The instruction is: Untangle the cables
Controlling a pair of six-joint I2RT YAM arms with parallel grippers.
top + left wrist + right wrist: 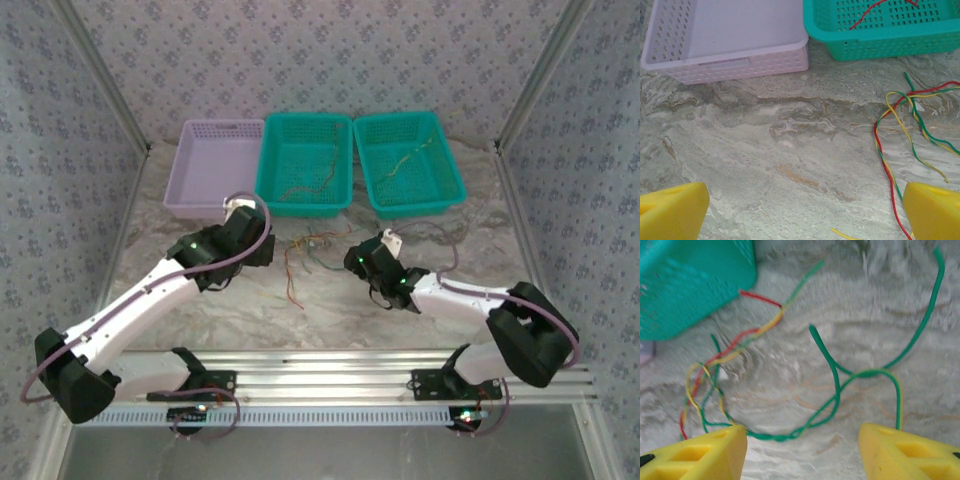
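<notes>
We see the cables [305, 255] in a loose tangle on the table [330, 320], just in front of the middle basket [305, 195], between the two arms. The left gripper [805, 212] is wide open over bare table, with the cables off to its right. The right gripper [802, 450] has its jaws apart too. A green strand [830, 355] lies loose between them, and nothing's pinched.

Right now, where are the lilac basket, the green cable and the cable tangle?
lilac basket [740, 67]: left wrist view, perforated front wall.
green cable [865, 374]: right wrist view, its lower bend.
cable tangle [310, 245]: top view, middle of the bundle.
</notes>
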